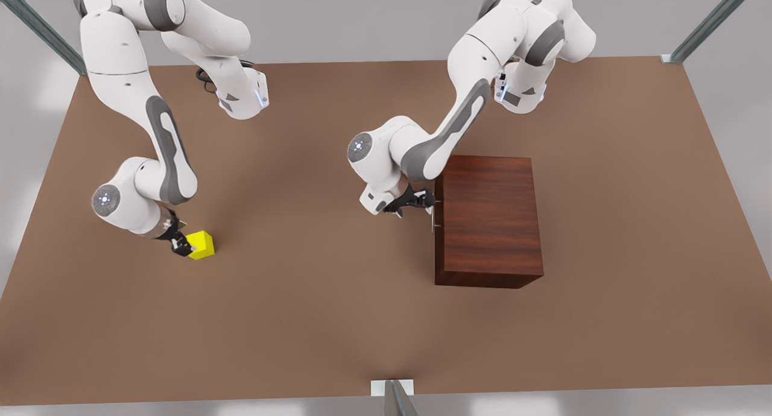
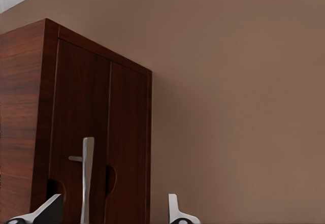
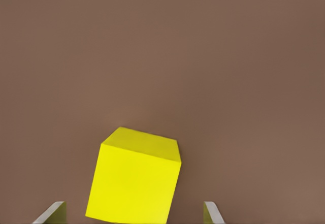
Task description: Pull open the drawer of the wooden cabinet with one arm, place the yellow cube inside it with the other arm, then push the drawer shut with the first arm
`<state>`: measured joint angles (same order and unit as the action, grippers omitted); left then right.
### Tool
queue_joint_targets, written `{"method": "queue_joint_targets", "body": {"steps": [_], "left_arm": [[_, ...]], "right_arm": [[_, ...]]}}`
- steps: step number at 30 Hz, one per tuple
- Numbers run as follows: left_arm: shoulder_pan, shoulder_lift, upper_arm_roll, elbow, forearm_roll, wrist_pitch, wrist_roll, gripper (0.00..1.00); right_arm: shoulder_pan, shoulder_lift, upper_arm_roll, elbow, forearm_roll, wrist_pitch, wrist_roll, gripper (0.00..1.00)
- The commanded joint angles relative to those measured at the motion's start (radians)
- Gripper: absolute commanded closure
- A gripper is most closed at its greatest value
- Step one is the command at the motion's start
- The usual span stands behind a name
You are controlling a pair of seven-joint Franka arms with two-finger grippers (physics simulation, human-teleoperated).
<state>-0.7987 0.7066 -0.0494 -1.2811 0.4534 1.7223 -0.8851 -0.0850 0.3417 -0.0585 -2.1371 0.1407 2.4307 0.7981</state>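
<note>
The right gripper (image 1: 183, 245) sits low over the brown counter (image 1: 313, 319), jaws spread on either side of the yellow cube (image 1: 202, 245), which rests on the counter well apart from the wooden cabinet (image 1: 488, 220). Farther back, the left gripper (image 1: 416, 202) has its jaws spread around the silver bar handle (image 2: 87, 178) of the closed drawer (image 2: 76, 132).

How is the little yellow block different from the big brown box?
The yellow cube is small and bright yellow; the wooden cabinet is far bigger and dark reddish-brown with wood grain. The cube is plain, while the cabinet has a silver handle. The right claw straddles the cube, fingers open; the left claw is open at the handle. Both are boxy and sit on the brown table.
</note>
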Motion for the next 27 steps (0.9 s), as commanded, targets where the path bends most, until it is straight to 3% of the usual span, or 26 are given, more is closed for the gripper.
{"method": "queue_joint_targets", "body": {"steps": [1,27], "left_arm": [[-0.002,-0.001,0.000,-0.004,0.034,0.007,-0.201,0.00],[0.004,0.053,0.006,-0.029,0.067,0.030,-0.161,0.00]], "right_arm": [[0.005,0.013,0.000,-0.006,0.003,0.082,0.231,0.00],[0.036,0.145,-0.006,0.022,-0.023,0.096,0.247,0.00]]}}
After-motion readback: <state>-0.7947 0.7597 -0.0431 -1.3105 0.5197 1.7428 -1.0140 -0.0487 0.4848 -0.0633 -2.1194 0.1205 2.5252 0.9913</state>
